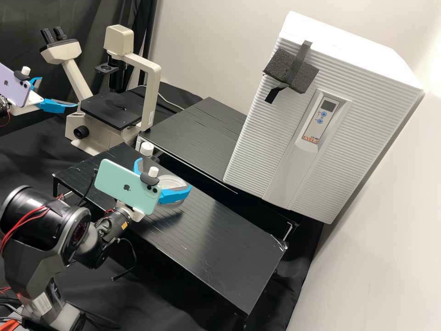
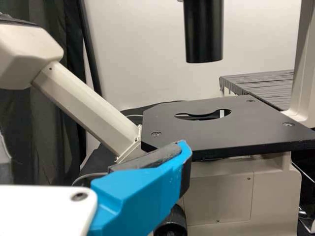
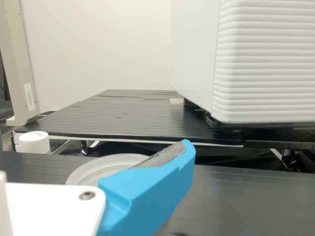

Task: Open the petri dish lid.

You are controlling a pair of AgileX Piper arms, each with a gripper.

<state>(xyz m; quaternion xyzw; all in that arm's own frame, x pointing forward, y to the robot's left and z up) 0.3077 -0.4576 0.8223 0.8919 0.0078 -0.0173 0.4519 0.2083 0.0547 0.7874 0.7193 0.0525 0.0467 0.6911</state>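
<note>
The petri dish [image 1: 169,182] is clear plastic, the foam [image 1: 278,67] rough, the curtain [image 1: 18,27] cloth.

Wall [image 1: 367,276]: plain, pale
Curtain [image 1: 96,18]: dark, folded
Surface [image 1: 220,239]: black, low
Cabinet [image 1: 257,138]: white, ribbed, on a black table [image 1: 202,138]
Cloth [image 1: 156,294]: black, beneath the surface
Light: bright patch on the wall

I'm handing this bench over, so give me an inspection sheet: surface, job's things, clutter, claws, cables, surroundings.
Surface: black front table, pale scuffs.
Job's things: round clear dish between the right claw's parted fingers; lid on or off, cannot tell; not gripped.
Clutter: white cap near the table's back edge.
Claws: right, at the dish; left, open beside the microscope.
Cables: black cable hanging below the right arm; red wires along it.
Surroundings: white cabinet, foam block taped on.
</note>
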